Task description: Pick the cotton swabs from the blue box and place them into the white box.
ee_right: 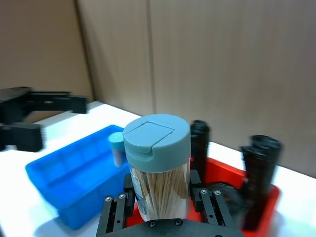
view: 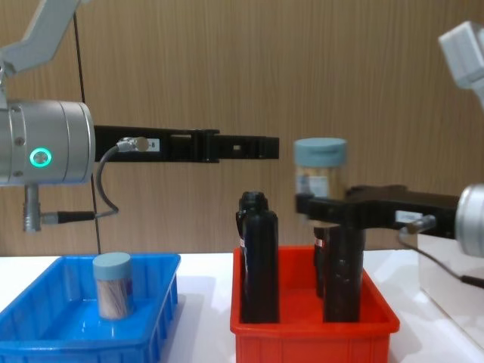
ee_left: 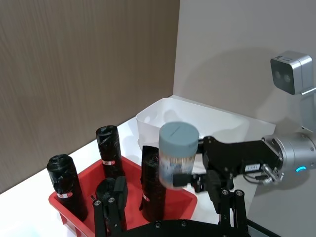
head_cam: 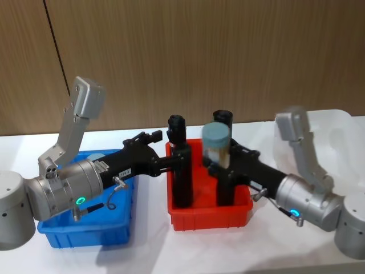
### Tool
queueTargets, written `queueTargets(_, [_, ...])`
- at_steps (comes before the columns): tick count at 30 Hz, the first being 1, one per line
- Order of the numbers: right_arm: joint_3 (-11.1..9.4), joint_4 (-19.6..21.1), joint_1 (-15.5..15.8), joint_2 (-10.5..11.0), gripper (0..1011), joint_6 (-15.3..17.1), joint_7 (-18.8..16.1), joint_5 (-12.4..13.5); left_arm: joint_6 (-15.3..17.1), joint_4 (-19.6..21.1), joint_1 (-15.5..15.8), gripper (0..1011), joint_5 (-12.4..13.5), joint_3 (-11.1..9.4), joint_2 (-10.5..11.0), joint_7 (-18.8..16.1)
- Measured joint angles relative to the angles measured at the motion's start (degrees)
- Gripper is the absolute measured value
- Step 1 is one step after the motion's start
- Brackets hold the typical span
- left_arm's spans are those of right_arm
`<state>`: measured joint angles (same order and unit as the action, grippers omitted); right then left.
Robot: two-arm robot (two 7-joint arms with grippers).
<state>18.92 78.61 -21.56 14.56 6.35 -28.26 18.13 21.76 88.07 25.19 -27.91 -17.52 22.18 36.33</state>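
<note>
Now my right jaws are clamped on a tub of cotton swabs (head_cam: 217,145) high over the red bin (head_cam: 208,220), so next I must swing it over the white box (ee_left: 148,123) and release; my left jaws hang open, empty, and another tub (view: 112,283) waits in the blue box (view: 45,340).

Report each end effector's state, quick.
Left end effector: open, empty.
Right end effector: closed, holding a cotton swabs tub.
</note>
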Motion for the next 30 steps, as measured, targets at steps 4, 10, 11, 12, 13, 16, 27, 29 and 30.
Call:
queueTargets(4, [-1.31,-0.20,0.35,1.18,641,-0.97,2.30,0.48,0.00,0.00,0.00,1004,0.00,0.00,0.00,0.00])
queueTargets(10, [-2.92,-0.42,0.60,2.53,641,-1.98,5.01,0.96,0.00,0.00,0.00,1004,0.00,0.00,0.00,0.00])
queueTargets(11, [-3.14,-0.44,0.63,2.71,641,-2.06,5.28,0.99,0.00,0.00,0.00,1004,0.00,0.00,0.00,0.00])
queueTargets(12, [-3.41,-0.48,0.65,2.92,641,-2.18,5.76,1.02,0.00,0.00,0.00,1004,0.00,0.00,0.00,0.00])
queueTargets(13, [-3.90,-0.53,0.68,3.30,642,-2.43,6.58,1.16,0.00,0.00,0.00,1004,0.00,0.00,0.00,0.00])
queueTargets(16, [-4.77,-0.70,0.71,3.96,641,-2.79,8.01,1.42,0.00,0.00,0.00,1004,0.00,0.00,0.00,0.00])
queueTargets(27, [-8.21,-2.73,0.35,6.32,641,-2.95,13.68,2.46,0.00,0.00,0.00,1004,0.00,0.00,0.00,0.00])
queueTargets(29, [-8.58,-3.15,0.24,6.55,641,-2.71,14.22,2.73,0.00,0.00,0.00,1004,0.00,0.00,0.00,0.00])
queueTargets(30, [-8.77,-3.40,0.16,6.65,641,-2.56,14.62,2.81,0.00,0.00,0.00,1004,0.00,0.00,0.00,0.00])
